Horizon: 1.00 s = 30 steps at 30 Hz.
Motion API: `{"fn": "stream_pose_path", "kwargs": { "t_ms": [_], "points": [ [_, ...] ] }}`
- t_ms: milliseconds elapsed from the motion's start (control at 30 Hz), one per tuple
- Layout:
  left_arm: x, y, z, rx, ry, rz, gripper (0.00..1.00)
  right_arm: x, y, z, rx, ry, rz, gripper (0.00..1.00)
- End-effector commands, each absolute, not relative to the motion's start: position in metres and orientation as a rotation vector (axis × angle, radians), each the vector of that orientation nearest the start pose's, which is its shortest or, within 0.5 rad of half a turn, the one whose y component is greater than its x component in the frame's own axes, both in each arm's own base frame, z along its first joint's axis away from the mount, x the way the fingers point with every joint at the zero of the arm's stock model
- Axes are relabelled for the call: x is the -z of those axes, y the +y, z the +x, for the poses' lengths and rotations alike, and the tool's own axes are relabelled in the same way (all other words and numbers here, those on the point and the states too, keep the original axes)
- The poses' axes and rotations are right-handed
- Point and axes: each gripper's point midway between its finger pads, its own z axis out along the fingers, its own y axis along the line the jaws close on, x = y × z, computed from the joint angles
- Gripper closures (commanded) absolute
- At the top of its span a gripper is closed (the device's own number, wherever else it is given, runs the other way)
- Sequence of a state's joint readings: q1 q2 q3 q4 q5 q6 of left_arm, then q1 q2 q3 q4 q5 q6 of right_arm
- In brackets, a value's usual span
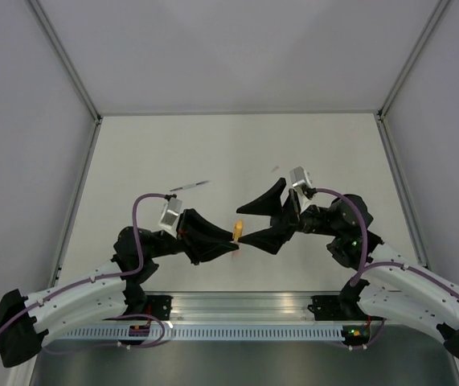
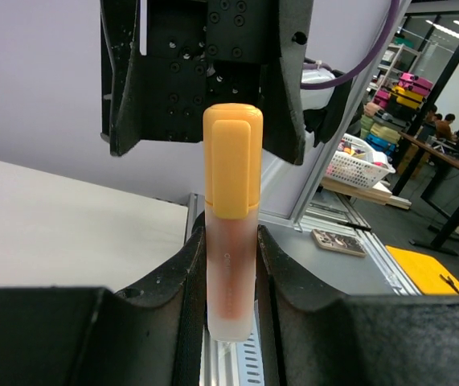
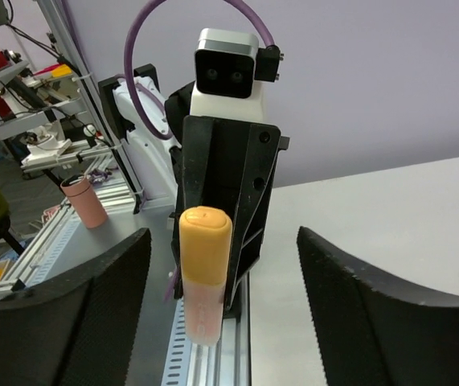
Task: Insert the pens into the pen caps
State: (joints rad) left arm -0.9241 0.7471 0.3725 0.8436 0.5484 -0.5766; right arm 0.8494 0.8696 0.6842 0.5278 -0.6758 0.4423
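Left wrist: left claw (image 2: 229, 245) grips marker (image 2: 231, 281), orange cap (image 2: 232, 161) looks seated; right claw (image 3: 223, 241) open around it. Retreat straight toward 3 o'clock, no sideways nudge.

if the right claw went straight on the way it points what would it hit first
Most likely the yellow-orange cap, seated on the marker that the left claw grips; it lies centred ahead of the open right claw.

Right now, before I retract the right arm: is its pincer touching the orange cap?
Apart. The right wrist view shows the right pincer with its fingers spread wide, leaving clear gaps on both sides of the orange cap.
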Motion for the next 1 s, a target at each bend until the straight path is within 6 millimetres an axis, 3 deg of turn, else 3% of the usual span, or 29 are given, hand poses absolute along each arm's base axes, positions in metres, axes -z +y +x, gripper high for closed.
{"fn": "stream_pose_path", "kwargs": {
  "t_ms": [0, 100, 367, 567, 967],
  "points": [
    [-0.334, -0.285, 0.078, 1.595, 1.051, 0.751, 0.98, -0.390, 0.298, 0.104, -1.416, 1.079, -0.903, 0.17],
    [-0.336, -0.283, 0.077, 1.593, 1.046, 0.745, 0.98, -0.386, 0.292, 0.100, -1.395, 1.096, -0.922, 0.09],
    [-0.345, -0.276, 0.074, 1.596, 1.024, 0.729, 0.98, -0.352, 0.294, 0.096, -1.414, 1.176, -0.967, 0.09],
    [-0.348, -0.276, 0.073, 1.603, 1.023, 0.726, 0.98, -0.339, 0.311, 0.079, -1.522, 1.186, -1.103, 0.09],
    [-0.354, -0.276, 0.074, 1.605, 1.004, 0.720, 0.98, -0.323, 0.332, 0.075, -1.561, 1.195, -1.150, 0.13]
  ]
}}
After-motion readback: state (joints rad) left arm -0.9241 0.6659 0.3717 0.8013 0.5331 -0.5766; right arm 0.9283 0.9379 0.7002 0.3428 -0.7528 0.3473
